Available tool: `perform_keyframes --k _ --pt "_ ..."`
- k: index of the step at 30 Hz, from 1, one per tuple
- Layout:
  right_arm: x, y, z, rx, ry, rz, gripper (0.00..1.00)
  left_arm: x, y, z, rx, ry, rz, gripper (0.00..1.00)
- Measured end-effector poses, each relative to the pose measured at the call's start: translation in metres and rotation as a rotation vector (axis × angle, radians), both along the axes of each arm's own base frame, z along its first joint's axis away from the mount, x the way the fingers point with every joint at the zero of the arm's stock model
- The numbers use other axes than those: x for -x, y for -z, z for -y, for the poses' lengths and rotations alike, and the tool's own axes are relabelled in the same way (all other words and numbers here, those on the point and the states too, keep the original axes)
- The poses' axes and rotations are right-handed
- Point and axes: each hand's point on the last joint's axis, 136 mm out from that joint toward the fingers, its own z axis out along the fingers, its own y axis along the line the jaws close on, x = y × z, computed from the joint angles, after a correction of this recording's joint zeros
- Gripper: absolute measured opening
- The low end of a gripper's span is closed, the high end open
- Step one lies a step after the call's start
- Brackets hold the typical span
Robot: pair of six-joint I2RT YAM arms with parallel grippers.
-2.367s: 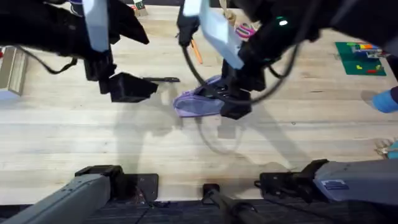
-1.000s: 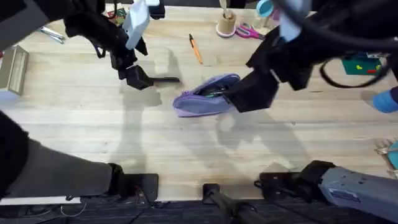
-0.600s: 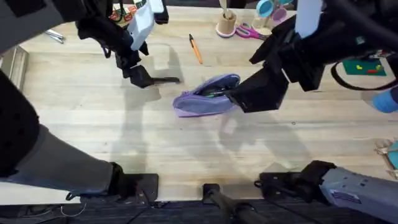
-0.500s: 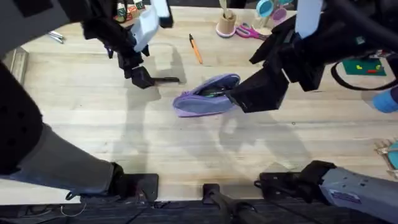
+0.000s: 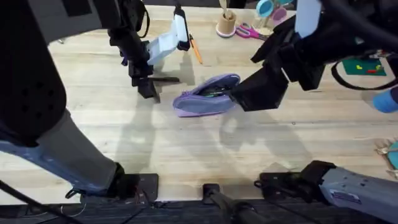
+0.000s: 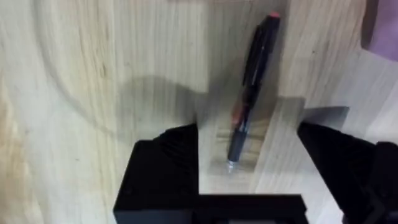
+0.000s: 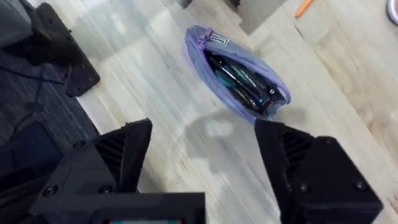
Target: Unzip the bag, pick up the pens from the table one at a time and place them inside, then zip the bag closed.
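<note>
The lavender bag (image 5: 205,96) lies mid-table with its zipper open; in the right wrist view the bag (image 7: 239,71) shows dark items inside. A black pen (image 5: 166,79) lies just left of it on the table (image 5: 186,149), and an orange pen (image 5: 196,50) lies farther back. My left gripper (image 5: 148,88) hangs over the black pen's left end, open. In the left wrist view the black pen (image 6: 252,93) points in between the spread fingers (image 6: 165,168) of the left gripper (image 6: 249,171). My right gripper (image 5: 249,98) hovers open just right of the bag, and the right gripper (image 7: 205,162) holds nothing.
At the back stand a wooden cup (image 5: 227,25), pink-handled scissors (image 5: 245,31) and a teal cup (image 5: 264,7). A green mat (image 5: 364,62) with small pieces lies at the right. A blue object (image 5: 388,99) sits at the right edge.
The right gripper lifted away from the bag to the right, then held still. The left gripper swung right and down onto the black pen's end.
</note>
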Motion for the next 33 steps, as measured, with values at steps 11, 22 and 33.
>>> perform_keyframes --k 11,22,33 --pt "-0.010 -0.003 0.000 0.001 0.016 0.045 0.996 0.002 0.000 -0.002 -0.008 -0.002 -0.014 0.987" --pt "-0.012 -0.005 0.000 -0.001 0.027 0.052 0.996 0.006 0.000 0.000 -0.004 0.002 -0.031 0.055" --pt "0.000 -0.047 0.012 -0.114 0.077 0.190 0.996 0.001 -0.002 0.002 0.014 -0.039 -0.026 0.040"
